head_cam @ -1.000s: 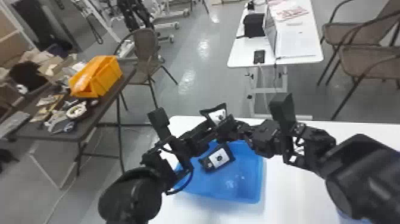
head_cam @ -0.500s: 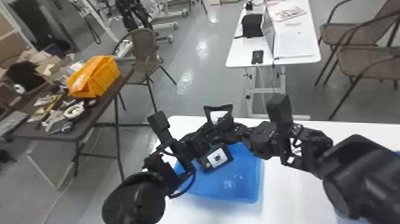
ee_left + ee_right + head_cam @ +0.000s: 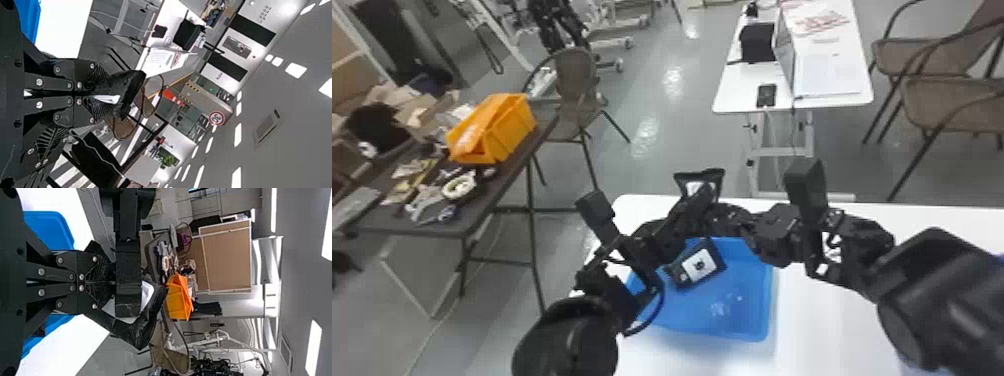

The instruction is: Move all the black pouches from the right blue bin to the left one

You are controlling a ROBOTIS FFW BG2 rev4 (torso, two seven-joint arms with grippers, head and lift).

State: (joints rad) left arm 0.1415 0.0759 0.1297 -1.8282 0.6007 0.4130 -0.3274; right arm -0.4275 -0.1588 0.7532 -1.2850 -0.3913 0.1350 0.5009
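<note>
- The left fingers [image 3: 688, 211] were narrow, holding a black pouch [image 3: 719, 176] between their pads; the left wrist view showed a pale strip of it running between them.
- The right fingers [image 3: 726, 215] met them from the right side, also narrow, drawn in on the near edge of the same pouch.
- This pouch stood up above and just behind the left fingers, its dark upper rim and part of its white label rising past their tips. In the right wrist view the left fingers lay across its label, with the black border on both sides of them.
- Below both pairs of fingers was a blue bin [image 3: 727, 320], well apart from the held pouch.
- A second pouch [image 3: 718, 253] lay in that bin, under the left fingers, label up and tilted.
- The bin sat on the white counter [image 3: 832, 325], which stretched out under the fingers and off to their right.
- Well to the right of the right fingers, past the forearm, was a sliver of blue [image 3: 999, 260], too small to tell more.
- Far off to the left of the left fingers, an orange crate [image 3: 517, 131] rested on a dark table [image 3: 494, 192].
- Beyond the right fingers, a white table [image 3: 739, 92] carried a black box [image 3: 757, 45].
</note>
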